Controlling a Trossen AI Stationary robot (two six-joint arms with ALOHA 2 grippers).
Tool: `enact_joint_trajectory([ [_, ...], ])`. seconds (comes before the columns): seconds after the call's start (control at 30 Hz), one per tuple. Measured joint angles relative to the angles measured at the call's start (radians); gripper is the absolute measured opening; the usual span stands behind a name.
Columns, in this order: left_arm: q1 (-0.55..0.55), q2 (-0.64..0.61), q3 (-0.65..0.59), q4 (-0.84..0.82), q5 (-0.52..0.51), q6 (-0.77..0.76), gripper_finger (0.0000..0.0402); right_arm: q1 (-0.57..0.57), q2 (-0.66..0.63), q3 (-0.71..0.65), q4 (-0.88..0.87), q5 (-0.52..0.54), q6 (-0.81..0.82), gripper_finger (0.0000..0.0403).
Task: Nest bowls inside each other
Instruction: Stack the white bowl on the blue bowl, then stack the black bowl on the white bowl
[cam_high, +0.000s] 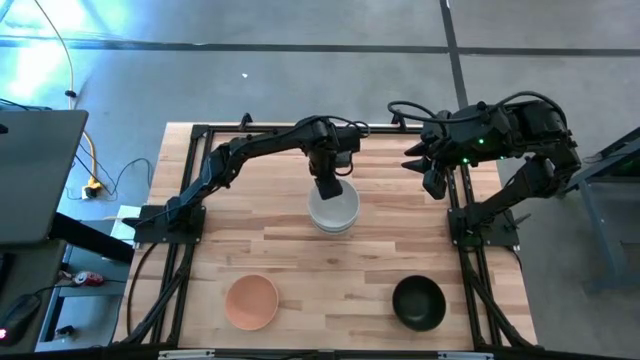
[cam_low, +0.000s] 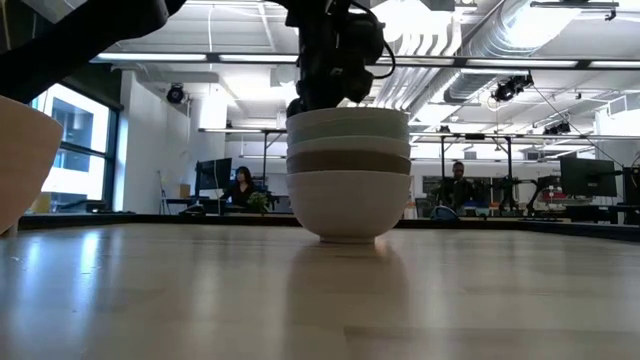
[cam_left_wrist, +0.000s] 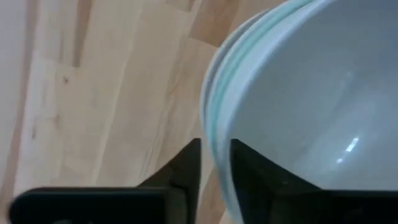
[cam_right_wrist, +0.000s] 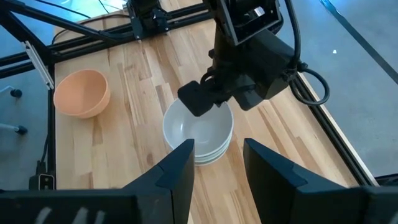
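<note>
A stack of nested bowls stands on its base at the table's middle. In the low view the stack shows a pale top bowl, a mint rim, an olive-grey band and a white bottom bowl. My left gripper hangs over the stack's far rim, opening on the top bowl. A peach bowl and a black bowl sit apart near the table's near edge. My right gripper is open and waits above the far right corner, touching nothing. My left gripper has let go of the top pale bowl's rim on the stack's far side, one finger inside the bowl and one outside. The fingers come from above, pointing down. The bowl sits level, nested in the stack.
Black frame rails run along the table's left and right sides. Bare wood lies between the stack and the two loose bowls. The peach bowl looms at the low view's left edge. People sit at desks far behind the table.
</note>
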Motion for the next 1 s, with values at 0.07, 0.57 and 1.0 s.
enact_joint_trajectory([
  [0.07, -0.003, 0.000, 0.000, 0.004, 0.016, 0.007, 0.0105, 0.000, 0.000, 0.000, -0.001, 0.000, 0.000, 0.0129],
  [0.57, 0.015, -0.028, 0.023, -0.031, -0.016, 0.034, 0.0226, 0.000, 0.000, 0.000, -0.009, 0.000, 0.000, 0.0129],
  [1.0, 0.033, -0.168, 0.019, -0.041, 0.007, 0.074, 0.0225, 0.000, 0.000, 0.000, -0.010, -0.050, 0.046, 0.0129],
])
